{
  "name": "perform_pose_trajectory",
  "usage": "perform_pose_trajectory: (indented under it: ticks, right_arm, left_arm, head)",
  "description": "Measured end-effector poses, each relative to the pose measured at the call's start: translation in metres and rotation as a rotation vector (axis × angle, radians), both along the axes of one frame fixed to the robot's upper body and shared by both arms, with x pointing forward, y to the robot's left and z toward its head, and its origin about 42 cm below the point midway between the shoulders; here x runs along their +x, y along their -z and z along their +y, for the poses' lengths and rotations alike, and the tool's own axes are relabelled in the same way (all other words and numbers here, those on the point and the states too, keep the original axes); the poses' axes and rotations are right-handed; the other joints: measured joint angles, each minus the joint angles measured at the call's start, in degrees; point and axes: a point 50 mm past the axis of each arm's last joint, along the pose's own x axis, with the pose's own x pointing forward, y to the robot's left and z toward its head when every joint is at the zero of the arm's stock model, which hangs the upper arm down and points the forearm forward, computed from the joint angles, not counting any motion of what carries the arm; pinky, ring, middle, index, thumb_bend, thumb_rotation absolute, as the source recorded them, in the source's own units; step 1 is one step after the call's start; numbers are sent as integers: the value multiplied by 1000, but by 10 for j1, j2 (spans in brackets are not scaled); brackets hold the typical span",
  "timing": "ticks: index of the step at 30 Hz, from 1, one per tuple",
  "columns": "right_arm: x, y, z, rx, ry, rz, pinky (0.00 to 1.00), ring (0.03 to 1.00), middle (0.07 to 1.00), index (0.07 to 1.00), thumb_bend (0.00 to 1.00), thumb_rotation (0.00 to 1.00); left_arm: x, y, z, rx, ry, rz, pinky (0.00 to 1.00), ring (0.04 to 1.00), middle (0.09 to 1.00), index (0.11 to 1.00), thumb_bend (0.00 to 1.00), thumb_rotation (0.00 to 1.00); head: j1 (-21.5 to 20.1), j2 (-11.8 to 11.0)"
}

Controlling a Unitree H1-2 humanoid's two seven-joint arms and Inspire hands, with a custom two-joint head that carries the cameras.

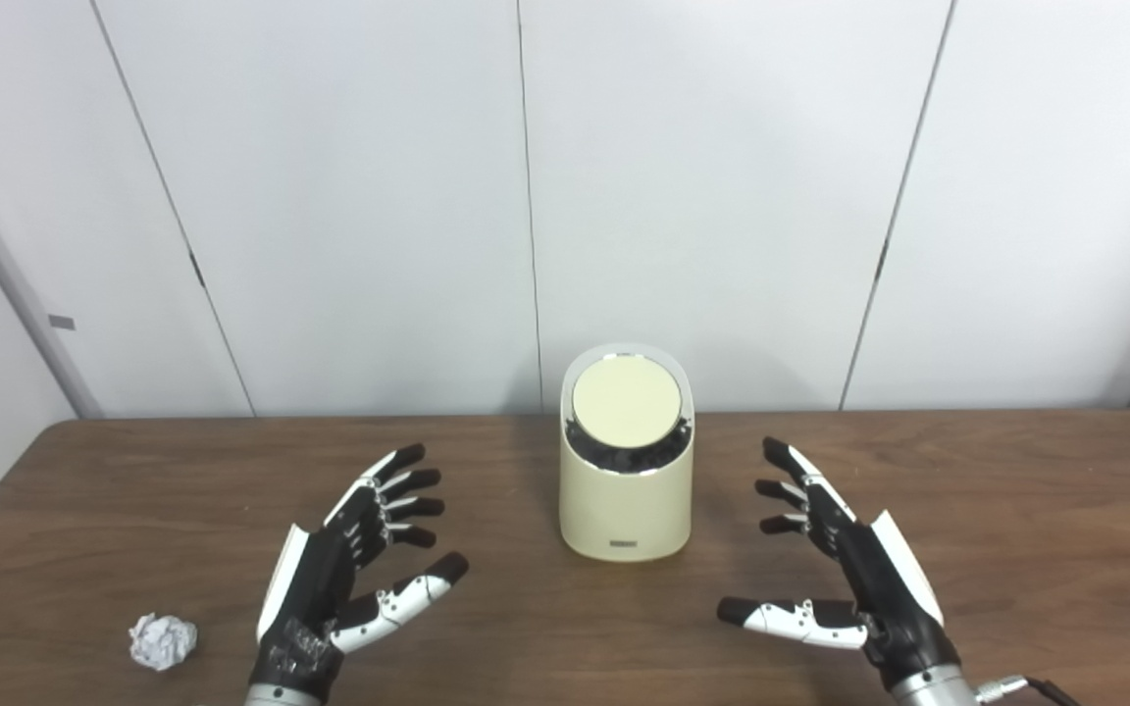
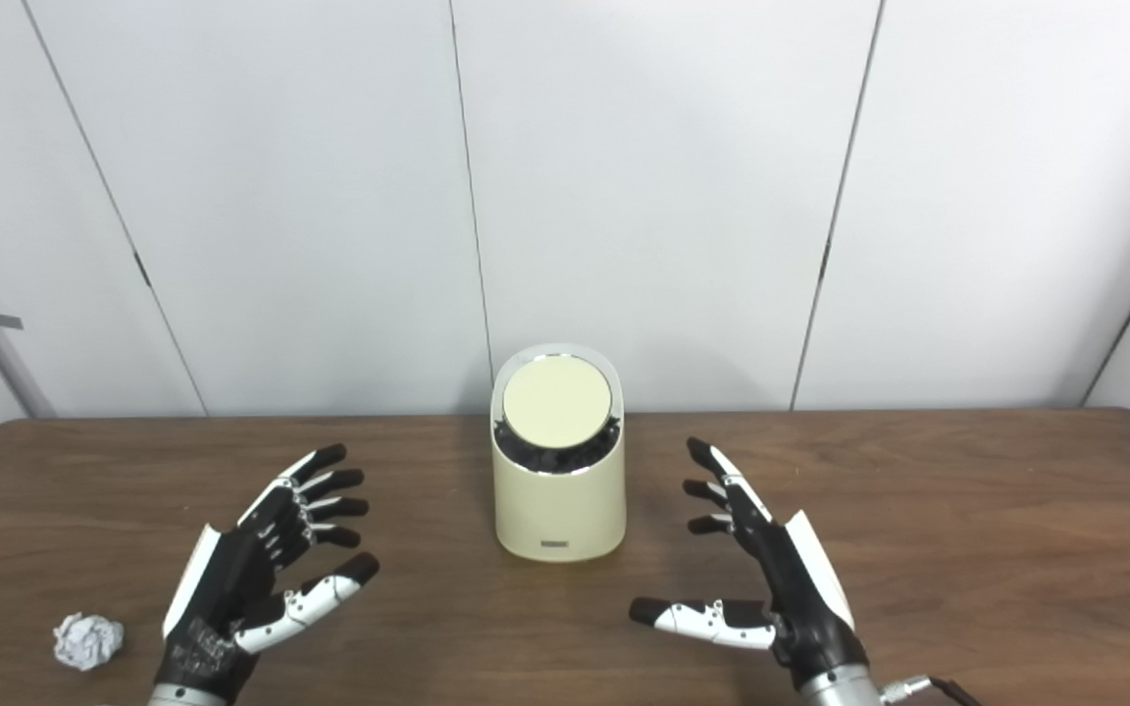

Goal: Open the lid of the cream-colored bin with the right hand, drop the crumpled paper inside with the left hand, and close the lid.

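left hand (image 1: 330,579) fingers apart, empty | right hand (image 1: 854,569) fingers apart, empty | bin (image 1: 626,490) between fingers, lid (image 1: 626,402) shut | paper (image 1: 163,641) left of left fingers

Dark wood-grain desk (image 1: 1016,510), faintly sheened. Smooth cream bin (image 1: 626,510), probably plastic, with a shiny metallic rim. Crinkled white paper ball (image 1: 163,641). Glossy black-and-white fingers (image 1: 408,480).

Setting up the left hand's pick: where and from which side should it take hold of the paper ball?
Probably from above, fingers closing round the whole paper ball. It is a small crumpled lump lying loose on the table, with no handle or flat side. It sits apart from the open left hand, on that hand's outer side.
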Motion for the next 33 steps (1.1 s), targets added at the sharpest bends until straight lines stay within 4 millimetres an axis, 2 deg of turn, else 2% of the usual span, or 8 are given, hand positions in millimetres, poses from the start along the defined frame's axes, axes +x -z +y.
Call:
perform_pose_trajectory:
  ticks: [5,12,15,21,25,30,33]
  right_arm:
    - [0,0,0,0,0,0,665,848,935,929,840,319]
    - [0,0,1,0,-4,1,690,853,940,928,831,311]
    - [0,1,2,1,-7,2,684,856,940,924,824,333]
    - [5,-2,4,-27,18,19,759,869,934,915,766,419]
    - [24,-19,7,-58,45,7,797,893,934,927,796,436]
    - [61,-57,12,-89,36,-53,823,935,954,957,802,380]
    - [79,-70,10,-141,38,-57,785,916,947,959,841,406]
  left_arm:
    - [0,0,0,0,0,0,619,728,813,882,672,205]
    - [0,0,0,0,0,0,623,730,812,882,679,227]
    - [0,0,0,0,0,1,624,729,811,878,674,210]
    - [3,7,0,1,-2,27,621,730,810,876,649,174]
    - [8,6,-1,1,2,22,632,730,805,874,648,156]
    - [12,4,-2,5,4,18,636,720,800,871,661,155]
    - [12,5,-4,6,-4,19,629,716,796,866,664,147]
  head:
    - [-1,0]
    - [-1,0]
    - [-8,-4]
    - [-9,-15]
    - [-9,-19]
    - [-6,-24]
    - [-7,-25]
